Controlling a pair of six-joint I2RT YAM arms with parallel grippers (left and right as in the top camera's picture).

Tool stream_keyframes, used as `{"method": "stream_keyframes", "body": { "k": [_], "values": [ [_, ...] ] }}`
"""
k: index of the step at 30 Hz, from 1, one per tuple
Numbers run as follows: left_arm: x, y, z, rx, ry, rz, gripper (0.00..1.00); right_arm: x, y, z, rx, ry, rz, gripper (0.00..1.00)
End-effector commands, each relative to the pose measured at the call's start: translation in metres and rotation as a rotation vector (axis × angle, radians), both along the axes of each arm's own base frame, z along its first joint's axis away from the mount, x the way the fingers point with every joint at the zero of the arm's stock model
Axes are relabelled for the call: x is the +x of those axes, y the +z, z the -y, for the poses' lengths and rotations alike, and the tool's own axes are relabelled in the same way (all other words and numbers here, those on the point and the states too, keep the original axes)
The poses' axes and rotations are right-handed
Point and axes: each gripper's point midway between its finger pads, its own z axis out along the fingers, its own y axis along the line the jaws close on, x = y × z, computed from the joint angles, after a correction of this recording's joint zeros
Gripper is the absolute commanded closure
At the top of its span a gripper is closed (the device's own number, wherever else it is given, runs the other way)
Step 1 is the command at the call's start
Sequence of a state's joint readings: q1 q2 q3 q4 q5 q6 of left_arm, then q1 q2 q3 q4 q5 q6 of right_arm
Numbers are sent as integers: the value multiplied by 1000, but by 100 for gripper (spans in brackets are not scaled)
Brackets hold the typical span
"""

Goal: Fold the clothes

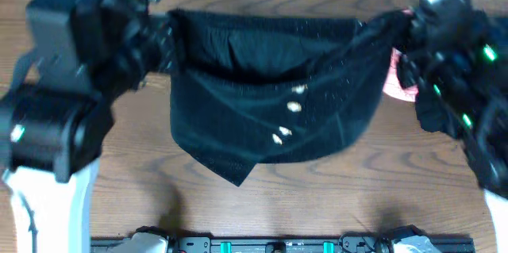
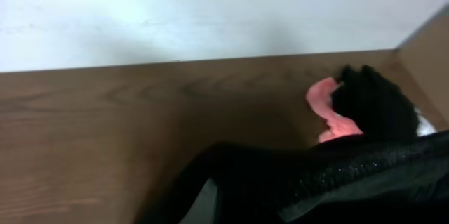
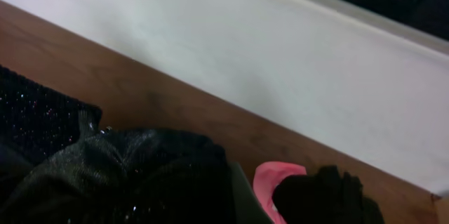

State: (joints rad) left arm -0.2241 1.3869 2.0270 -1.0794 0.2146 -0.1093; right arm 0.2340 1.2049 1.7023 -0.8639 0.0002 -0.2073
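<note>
No text, label, brand, number or sign can be read in any of the three views.

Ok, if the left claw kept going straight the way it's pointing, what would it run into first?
The black garment that the left claw grips, stretched out ahead of it. Past that, probably the pink item by the right claw, though depth is hard to judge.
</note>
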Motion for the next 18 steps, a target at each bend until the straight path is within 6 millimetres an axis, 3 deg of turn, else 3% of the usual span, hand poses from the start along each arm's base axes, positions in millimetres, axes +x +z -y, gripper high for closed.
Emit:
{"method": "stream_keyframes", "body": {
  "k": [1, 7, 9, 12, 15, 18],
  "values": [
    [36, 18, -38, 43, 207, 103, 94, 41, 3, 33, -92, -181, 54, 99],
    [123, 59, -38, 55, 282, 391, 94, 128, 40, 29, -111, -207, 334, 99],
    [145, 71, -35, 51, 288, 481, 94, 145, 60, 31, -80, -229, 452, 99],
    [161, 80, -32, 32, 293, 549, 94, 155, 81, 33, -48, -245, 569, 99],
    [166, 67, -31, 44, 289, 509, 94, 163, 72, 31, -51, -231, 553, 99],
    [163, 28, -31, 93, 276, 363, 94, 173, 31, 25, -83, -189, 404, 99]
  ]
}}
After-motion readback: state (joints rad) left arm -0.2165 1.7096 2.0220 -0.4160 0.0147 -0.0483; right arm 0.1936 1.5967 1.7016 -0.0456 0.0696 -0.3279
